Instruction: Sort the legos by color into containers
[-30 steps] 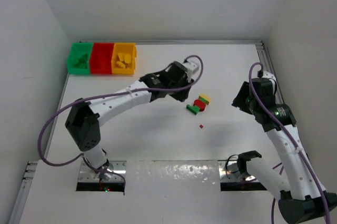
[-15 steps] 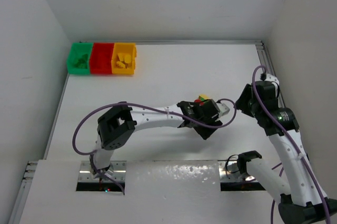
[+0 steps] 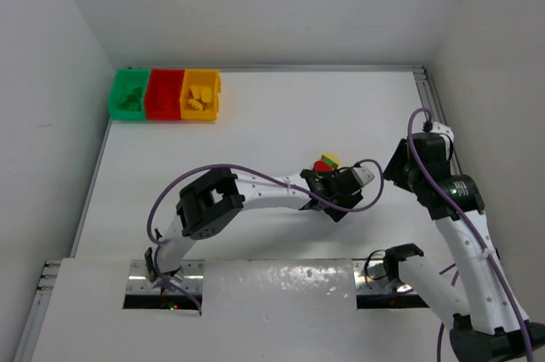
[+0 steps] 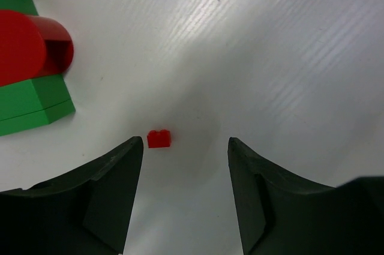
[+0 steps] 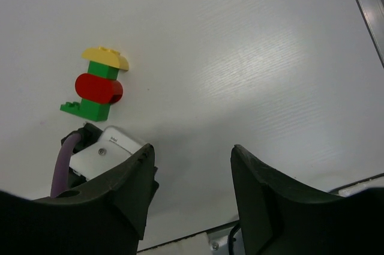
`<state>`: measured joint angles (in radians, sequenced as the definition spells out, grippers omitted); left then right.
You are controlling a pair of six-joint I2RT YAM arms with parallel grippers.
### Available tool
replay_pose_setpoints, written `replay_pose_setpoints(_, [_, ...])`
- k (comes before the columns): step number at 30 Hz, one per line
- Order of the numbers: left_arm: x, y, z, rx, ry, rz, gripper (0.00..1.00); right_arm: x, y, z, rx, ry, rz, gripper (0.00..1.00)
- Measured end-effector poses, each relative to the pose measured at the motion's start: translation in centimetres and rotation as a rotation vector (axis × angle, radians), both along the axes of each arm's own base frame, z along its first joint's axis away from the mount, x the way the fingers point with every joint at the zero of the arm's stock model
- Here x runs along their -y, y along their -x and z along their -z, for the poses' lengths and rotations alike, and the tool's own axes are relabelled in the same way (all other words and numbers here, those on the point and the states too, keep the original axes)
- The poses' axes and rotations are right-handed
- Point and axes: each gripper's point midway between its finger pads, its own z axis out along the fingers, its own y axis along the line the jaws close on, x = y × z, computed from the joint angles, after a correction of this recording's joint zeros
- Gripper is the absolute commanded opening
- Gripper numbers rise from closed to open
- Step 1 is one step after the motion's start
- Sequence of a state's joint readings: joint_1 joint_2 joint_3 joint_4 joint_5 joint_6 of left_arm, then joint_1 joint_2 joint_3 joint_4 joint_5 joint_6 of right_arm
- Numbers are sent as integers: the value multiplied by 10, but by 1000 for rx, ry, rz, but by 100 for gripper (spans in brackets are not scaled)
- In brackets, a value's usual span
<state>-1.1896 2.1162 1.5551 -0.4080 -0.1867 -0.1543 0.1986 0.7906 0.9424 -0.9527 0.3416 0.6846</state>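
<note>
Red brick (image 4: 159, 139), long axis across jaws

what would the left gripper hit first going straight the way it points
Likely the tiny red brick on the table, just ahead of the open jaws of the left gripper; depth is unclear.

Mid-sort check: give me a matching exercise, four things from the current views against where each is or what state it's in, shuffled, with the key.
Things
1. small red brick
2. yellow piece
3. green bin
4. right gripper

Place or state
A. leftmost in the row of bins
B. jaws apart, nothing between them
C. on the table, by the tips of the left gripper
D. at one end of the stack of green and red pieces

Pairs: 1-C, 2-D, 3-A, 4-B
</note>
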Motion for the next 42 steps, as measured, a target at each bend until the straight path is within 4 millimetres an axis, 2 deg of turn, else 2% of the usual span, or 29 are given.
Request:
replay_pose_setpoints(8, [-7,-15,-1,57,-30,-51,56,3,8,-5,22,0,4,54])
replay_pose_setpoints(16, [-19,-17,10,1,-55,-80,52,4,11,-7,33,0,7,54])
replay_pose_setpoints(19, [-23,-17,20,-23,-73,-90,48,4,12,-7,31,0,8,54])
replay_pose_setpoints(25, [-21,-15,23,-52,-59,-96,44,5,13,-7,25,5,11,54])
replay_pose_setpoints(37, [-21,-15,24,-58,-57,-100,23,5,12,-9,26,3,13,54])
replay_pose_setpoints(38, [-21,-15,24,-59,-57,-100,17,5,12,-9,26,3,13,54])
replay_pose_setpoints(42, [-21,-14,24,-59,-58,-99,5,5,12,-9,25,3,13,54])
